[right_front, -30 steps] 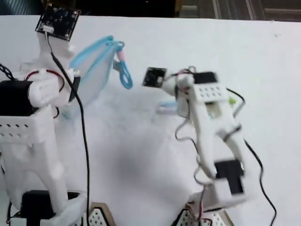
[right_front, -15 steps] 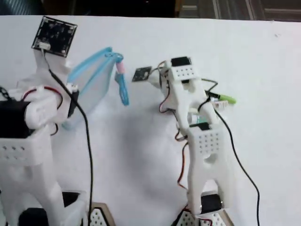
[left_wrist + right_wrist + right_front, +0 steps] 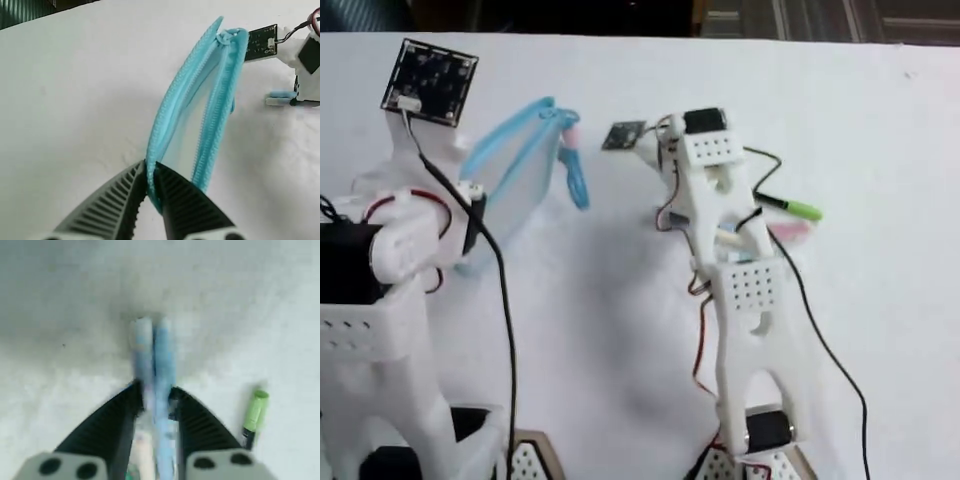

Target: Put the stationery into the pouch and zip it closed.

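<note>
Pens point(image 3: 152, 347) lengthwise in right hand point(image 3: 153, 388); left hand point(image 3: 150, 169) pinching pouch point(image 3: 218, 100)

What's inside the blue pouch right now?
Through the open zip of the pouch only pale lining shows, nothing else. Its bottom end is hidden behind the left gripper, so I can't tell what's there.

Pouch point(image 3: 515, 165) held above bench point(image 3: 610, 330). Pens point(image 3: 152, 355) right of pouch. Marker point(image 3: 798, 209) farther right of pouch, on bench.
</note>
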Available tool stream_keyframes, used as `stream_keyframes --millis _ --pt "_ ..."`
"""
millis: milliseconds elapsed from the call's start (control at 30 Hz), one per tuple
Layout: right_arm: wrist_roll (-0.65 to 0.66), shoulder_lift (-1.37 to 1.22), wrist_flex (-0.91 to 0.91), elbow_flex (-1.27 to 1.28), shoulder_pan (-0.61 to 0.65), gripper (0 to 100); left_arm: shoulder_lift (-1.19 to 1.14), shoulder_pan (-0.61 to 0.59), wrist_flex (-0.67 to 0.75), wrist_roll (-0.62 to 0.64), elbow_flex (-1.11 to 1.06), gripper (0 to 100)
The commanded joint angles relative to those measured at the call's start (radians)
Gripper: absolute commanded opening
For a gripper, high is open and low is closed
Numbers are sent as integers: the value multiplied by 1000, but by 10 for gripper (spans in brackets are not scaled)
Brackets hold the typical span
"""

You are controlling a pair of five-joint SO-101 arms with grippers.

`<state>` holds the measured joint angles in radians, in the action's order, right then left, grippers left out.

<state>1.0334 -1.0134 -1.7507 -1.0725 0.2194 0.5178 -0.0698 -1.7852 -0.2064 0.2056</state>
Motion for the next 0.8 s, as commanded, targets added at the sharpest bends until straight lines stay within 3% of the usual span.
stream_keyframes --millis 0,267,367,500,633,767 --pt "-74 140 -21 -35 -1 17 27 1 0 8 6 21" --pt "-322 374 -18 -35 -8 17 27 1 0 8 6 21" --pt "-270 381 -18 -8 -8 20 27 1 0 9 6 21" --pt "-83 312 -18 133 -7 80 27 1 0 29 6 21" --pt "-118 216 8 192 1 245 27 1 0 35 5 21" --pt "-107 110 10 192 31 267 27 2 0 35 5 21"
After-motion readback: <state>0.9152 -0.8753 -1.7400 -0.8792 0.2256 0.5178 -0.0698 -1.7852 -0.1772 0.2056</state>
